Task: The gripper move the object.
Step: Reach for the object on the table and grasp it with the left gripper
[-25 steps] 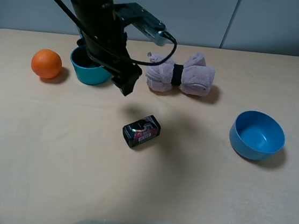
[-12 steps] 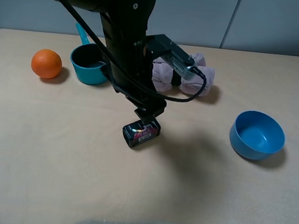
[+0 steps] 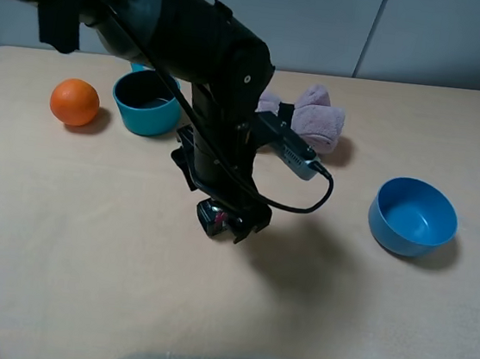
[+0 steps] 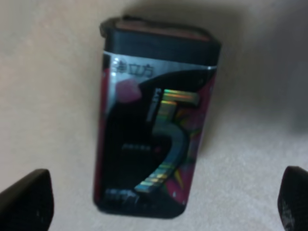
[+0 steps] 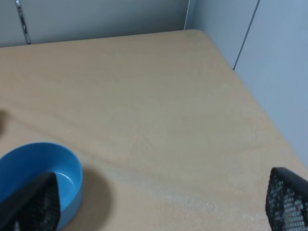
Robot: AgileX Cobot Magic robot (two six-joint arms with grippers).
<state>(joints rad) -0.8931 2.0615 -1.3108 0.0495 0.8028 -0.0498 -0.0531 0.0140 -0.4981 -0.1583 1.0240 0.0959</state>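
The black box point(image 4: 154, 130) lies flat on the table point(image 3: 84, 257), out in front of the teal pot point(image 3: 147, 104) and a little to its right; the left gripper point(image 4: 161, 192) hangs right over it, fingers point(image 4: 26, 199) spread wide, one either side, neither touching; the box's long axis runs across the line between the fingertips, so closing should catch its narrow width. The right gripper point(image 5: 161, 202) is spread apart too, well away past the blue bowl point(image 3: 413, 216), so the left is clearly nearer. An orange point(image 3: 75, 101) sits just left of the pot, a towel bundle point(image 3: 316, 123) to its right; bare table lies nearer the camera than the pot, good room to carry.
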